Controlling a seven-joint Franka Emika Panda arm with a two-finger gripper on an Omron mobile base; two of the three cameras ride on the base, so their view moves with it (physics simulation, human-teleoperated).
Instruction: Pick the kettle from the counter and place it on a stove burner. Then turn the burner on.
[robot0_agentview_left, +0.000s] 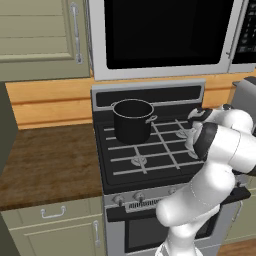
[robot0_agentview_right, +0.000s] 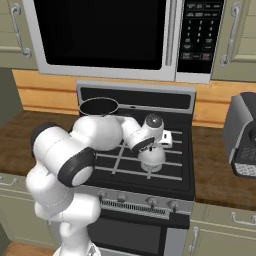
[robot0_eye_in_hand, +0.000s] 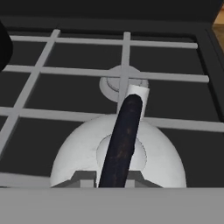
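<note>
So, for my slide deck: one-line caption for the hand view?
Gripper holding the kettle by its handle over the stove grate, a burner just beyond.

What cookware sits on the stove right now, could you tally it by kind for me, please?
Pot: 1
Kettle: 1
Total: 2
</note>
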